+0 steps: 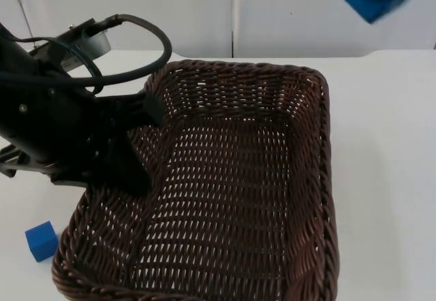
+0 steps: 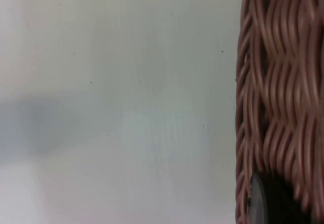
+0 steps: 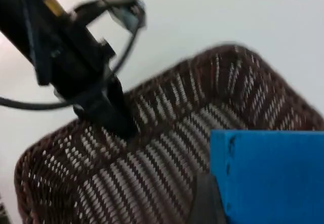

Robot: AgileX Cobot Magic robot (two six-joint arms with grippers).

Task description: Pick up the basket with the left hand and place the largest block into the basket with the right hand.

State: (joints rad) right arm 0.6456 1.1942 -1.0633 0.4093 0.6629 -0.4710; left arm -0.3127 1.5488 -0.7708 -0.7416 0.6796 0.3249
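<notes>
My left hand (image 1: 139, 144) is clamped on the basket (image 1: 231, 192) rim, over the bench (image 1: 388, 144). My right hand (image 3: 212, 203) grips the big blue block (image 3: 268, 176) above the basket.

Lighting's bright and even across the white table (image 1: 388, 144), pretty diffuse, no hard glare anywhere; the wicker basket (image 1: 238, 178) stays dark but its weave reads crisp from the top view; the left wrist view is soft, basket wall (image 2: 278, 82) washed pinkish and smeared, with a faint grey shadow on the table; the right wrist view is motion-blurred, big blue block (image 3: 268, 176) close up, edges fuzzy.
</notes>
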